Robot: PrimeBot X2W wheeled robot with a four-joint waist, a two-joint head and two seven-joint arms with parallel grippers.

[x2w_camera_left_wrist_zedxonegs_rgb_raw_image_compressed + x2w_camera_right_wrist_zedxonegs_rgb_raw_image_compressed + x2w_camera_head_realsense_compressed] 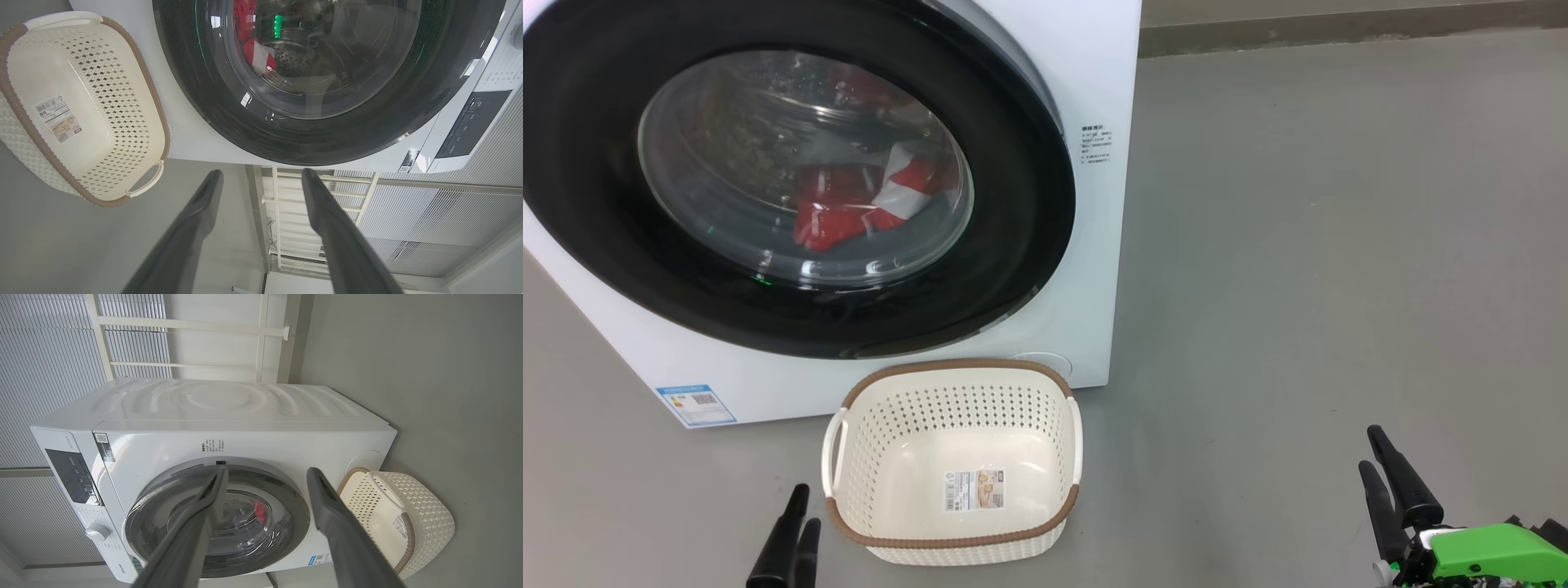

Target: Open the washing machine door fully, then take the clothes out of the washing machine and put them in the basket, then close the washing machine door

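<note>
Right now both hands are hanging low and near, spread wide and holding nothing. The left hand (805, 508) is hovering just left of the basket's near corner, touching nothing. The right hand (1370, 449) is waiting well off to the right above bare floor (1339, 245).

Between them the basket (956, 366) is sitting empty on the floor, its far rim just in front of the washer (1103, 73). Farther back the door (1021, 212) is sitting slightly ajar, and the clothes (849, 216) are lying low in the drum behind its glass.

The door is looking rigid and glossy, so fingers are likely going to slip on the black face. Hooking behind the rim's right edge is probably going to work better, though no catch is showing clearly there. The clothes are looking thin, soft and light. They are likely going to sag and trail, so pinching a bunched fold near the middle is looking wiser than taking a loose corner.
</note>
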